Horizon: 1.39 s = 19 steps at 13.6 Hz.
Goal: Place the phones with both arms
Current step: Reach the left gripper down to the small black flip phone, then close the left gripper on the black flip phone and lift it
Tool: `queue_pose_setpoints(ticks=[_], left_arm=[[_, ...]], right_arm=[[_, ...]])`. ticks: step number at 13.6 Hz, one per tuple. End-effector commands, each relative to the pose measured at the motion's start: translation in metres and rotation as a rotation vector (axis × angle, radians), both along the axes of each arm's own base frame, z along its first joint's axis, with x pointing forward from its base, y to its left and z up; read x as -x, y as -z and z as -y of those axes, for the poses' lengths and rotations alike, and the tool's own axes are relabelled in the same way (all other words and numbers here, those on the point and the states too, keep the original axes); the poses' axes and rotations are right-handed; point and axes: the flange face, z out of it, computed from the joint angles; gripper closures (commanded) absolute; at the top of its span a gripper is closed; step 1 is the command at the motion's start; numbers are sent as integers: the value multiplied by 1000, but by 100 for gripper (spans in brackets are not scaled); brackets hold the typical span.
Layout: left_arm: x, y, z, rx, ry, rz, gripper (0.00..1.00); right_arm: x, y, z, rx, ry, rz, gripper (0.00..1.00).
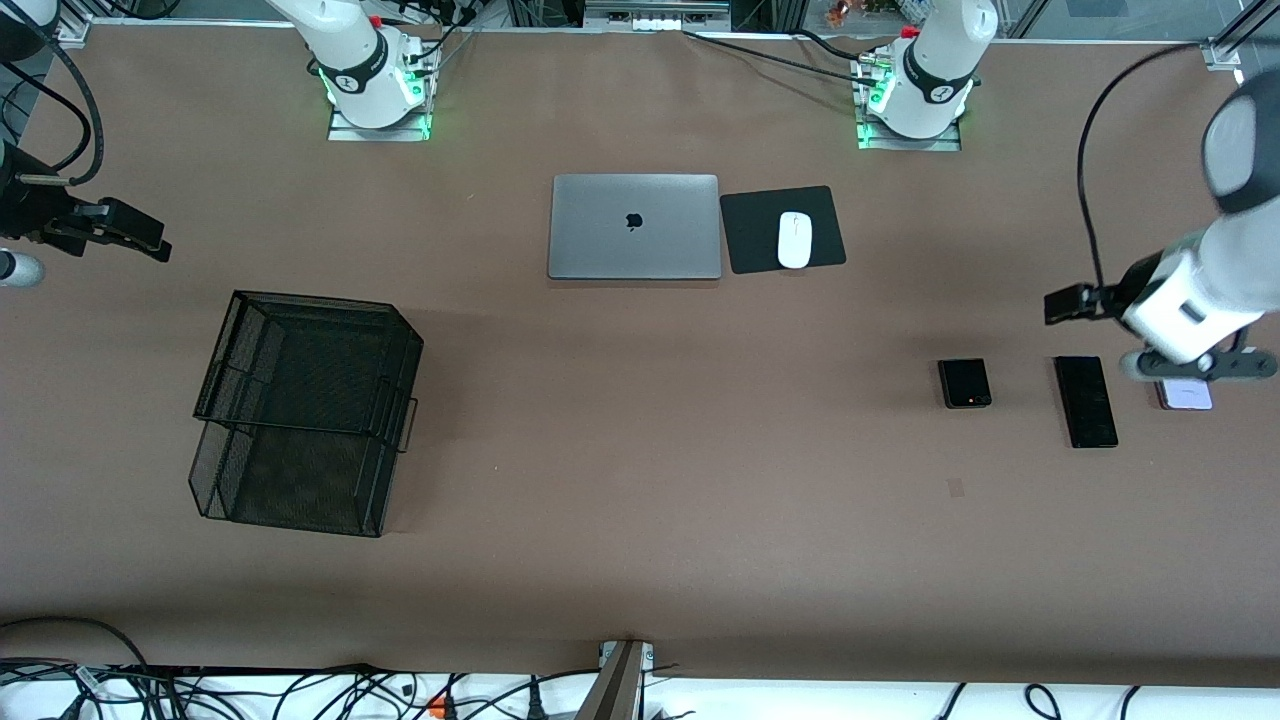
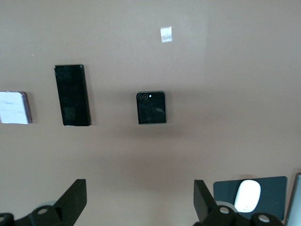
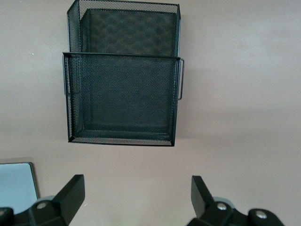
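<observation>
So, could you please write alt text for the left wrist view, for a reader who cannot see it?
Three phones lie in a row, apart, on a brown table: a small squarish black phone, a long slim black slab phone and a pale lavender-white phone cut off by the frame edge. The open left gripper hangs above the table, with a white computer mouse on a black mouse pad in one corner.

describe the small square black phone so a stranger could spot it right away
Start at the closed grey laptop near the robots' bases, then look toward the left arm's end of the table, nearer the front camera, where three phones lie in a row. The small black phone is the one closest to the table's middle. It is squarish, unlike the long black phone beside it.
</observation>
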Motion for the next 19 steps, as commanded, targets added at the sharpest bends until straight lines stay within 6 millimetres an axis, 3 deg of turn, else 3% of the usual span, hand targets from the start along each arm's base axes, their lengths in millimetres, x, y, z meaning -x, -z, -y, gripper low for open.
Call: queue_pose_setpoints(ticks=[1, 5, 7, 11, 16, 19], left_arm=[[-11, 62, -11, 6, 12, -25, 0], [10, 151, -14, -1, 28, 84, 0], [26, 195, -3, 7, 50, 143, 0], [55, 270, -5, 17, 50, 229, 0], [66, 300, -11, 19, 37, 219, 0], [64, 302, -12, 22, 22, 219, 0]], right_arm=[[3, -4, 2, -1, 6, 7, 0], [2, -5, 2, -1, 8, 14, 0], [2, -5, 2, -1, 1, 14, 0], [1, -5, 2, -1, -3, 16, 0], [1, -5, 3, 7, -5, 20, 0], [1, -5, 3, 7, -6, 22, 0]])
